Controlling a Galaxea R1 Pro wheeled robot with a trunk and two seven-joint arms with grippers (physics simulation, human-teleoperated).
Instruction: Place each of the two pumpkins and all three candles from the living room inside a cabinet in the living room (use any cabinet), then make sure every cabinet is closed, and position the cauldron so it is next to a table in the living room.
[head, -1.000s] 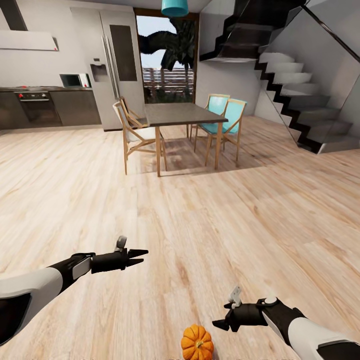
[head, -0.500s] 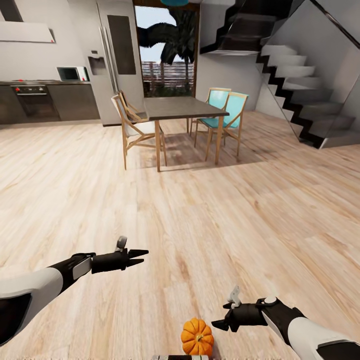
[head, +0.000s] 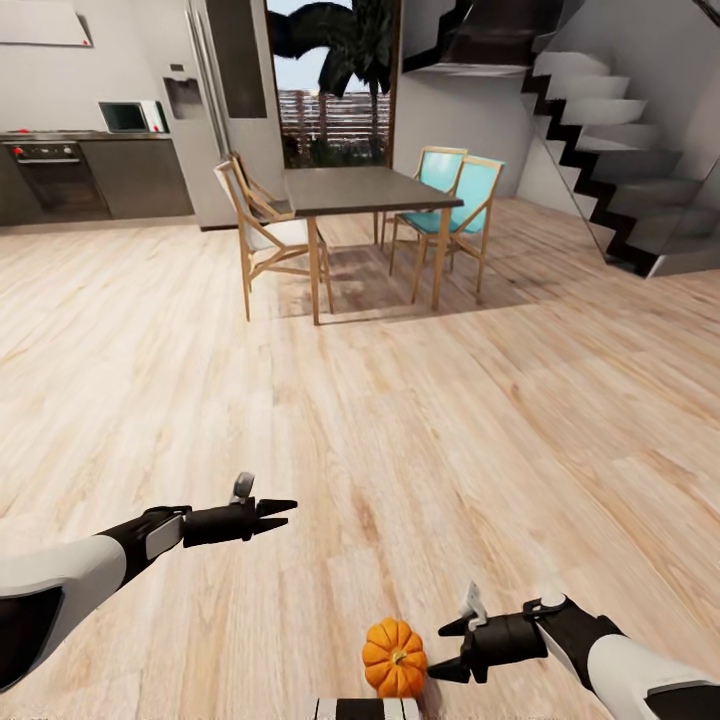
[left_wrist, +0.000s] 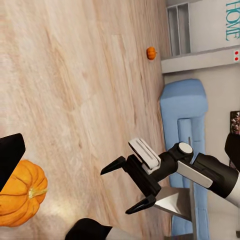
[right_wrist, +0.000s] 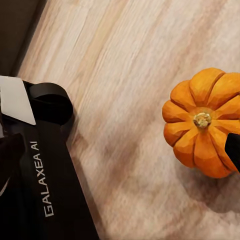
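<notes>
Your right gripper (head: 440, 650) has dropped and closed in on the pumpkin (head: 394, 656) over the past second, jaws apart, tips now just beside its near flank on the floor (head: 400, 430); the view has also tilted down, so this is the approach to a first grasp. Your left gripper (head: 283, 513) holds off to the far side, fingers held apart, empty. Beyond it, a second pumpkin (left_wrist: 151, 53) lies well apart near a blue sofa (left_wrist: 183, 105). Legible text: "GALAXEA AI" on the robot base (right_wrist: 47, 185); "HOME" on the wall (left_wrist: 233, 20).
</notes>
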